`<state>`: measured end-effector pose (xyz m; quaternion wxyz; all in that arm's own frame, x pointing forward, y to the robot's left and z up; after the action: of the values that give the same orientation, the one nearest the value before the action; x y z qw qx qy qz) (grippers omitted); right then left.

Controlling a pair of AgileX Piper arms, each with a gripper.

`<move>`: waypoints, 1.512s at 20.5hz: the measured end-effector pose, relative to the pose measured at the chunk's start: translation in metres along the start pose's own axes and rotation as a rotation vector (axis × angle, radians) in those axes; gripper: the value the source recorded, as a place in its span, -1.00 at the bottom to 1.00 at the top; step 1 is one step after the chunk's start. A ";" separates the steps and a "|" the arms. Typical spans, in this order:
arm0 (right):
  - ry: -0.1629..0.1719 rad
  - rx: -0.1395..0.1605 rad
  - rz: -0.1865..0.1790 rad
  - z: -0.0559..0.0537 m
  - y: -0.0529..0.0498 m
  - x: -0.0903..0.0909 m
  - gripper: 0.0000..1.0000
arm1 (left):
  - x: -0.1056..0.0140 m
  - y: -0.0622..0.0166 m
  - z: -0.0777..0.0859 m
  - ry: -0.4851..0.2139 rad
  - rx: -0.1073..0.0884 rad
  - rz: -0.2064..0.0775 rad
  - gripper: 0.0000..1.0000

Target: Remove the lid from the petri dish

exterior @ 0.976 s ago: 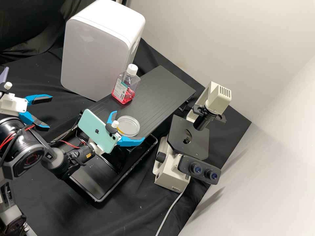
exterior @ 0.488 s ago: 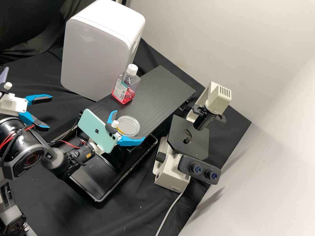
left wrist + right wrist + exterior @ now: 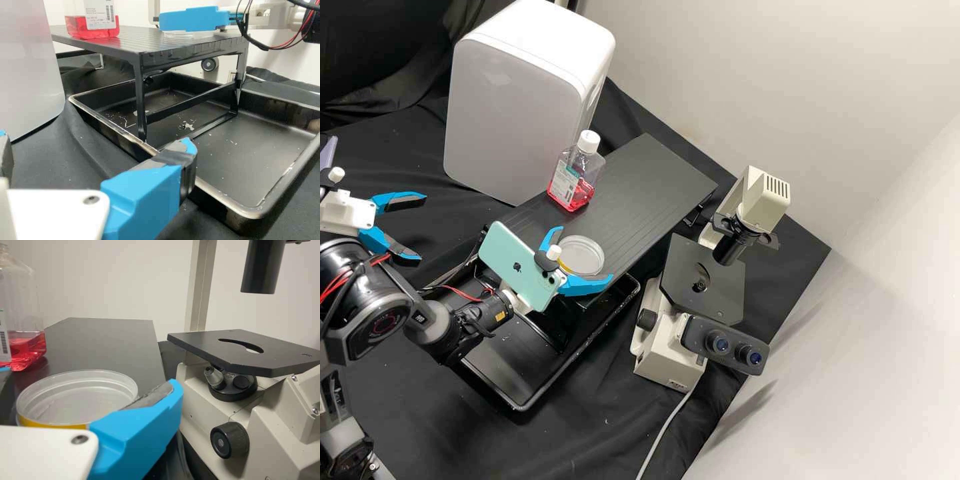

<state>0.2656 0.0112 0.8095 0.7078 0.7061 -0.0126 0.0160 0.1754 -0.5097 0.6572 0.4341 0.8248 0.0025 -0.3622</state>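
- Petri dish (image 3: 581, 257) sits on the near corner of a black raised platform (image 3: 640, 187). The platform stands in a black tray (image 3: 510, 363) on my black-draped worktop (image 3: 587, 427).
- A white wall (image 3: 787, 80) is behind. A white box (image 3: 520, 93), a bottle (image 3: 573, 177) of red liquid and a microscope (image 3: 693, 313) stand around.
- Right end effector (image 3: 585, 254): spread wide, straddling the dish. I cannot tell whether it touches.
- Left end effector (image 3: 420, 227): released, holding nothing, well apart from the dish.
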 end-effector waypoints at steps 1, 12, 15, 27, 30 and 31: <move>-0.001 0.002 0.001 0.000 0.000 0.000 -1.00 | 0.000 0.0000 0.000 0.000 0.000 0.000 1.00; 0.000 0.012 0.008 0.002 0.000 0.001 -1.00 | 0.001 -0.0023 0.000 0.002 0.000 -0.010 1.00; 0.000 0.014 0.008 0.002 0.000 0.001 -1.00 | 0.001 -0.0023 0.000 0.003 0.000 -0.010 1.00; 0.000 0.014 0.008 0.002 0.000 0.001 -1.00 | 0.001 -0.0025 0.000 0.011 0.011 -0.008 1.00; 0.000 0.014 0.008 0.002 0.000 0.001 -1.00 | 0.001 -0.0025 0.000 0.011 0.011 -0.008 1.00; 0.000 0.020 0.008 0.002 0.000 0.001 -1.00 | 0.001 -0.0025 0.000 0.011 0.011 -0.008 1.00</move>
<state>0.2663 0.0092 0.8095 0.7007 0.7130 -0.0152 0.0189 0.1749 -0.5085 0.6550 0.4282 0.8291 0.0062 -0.3595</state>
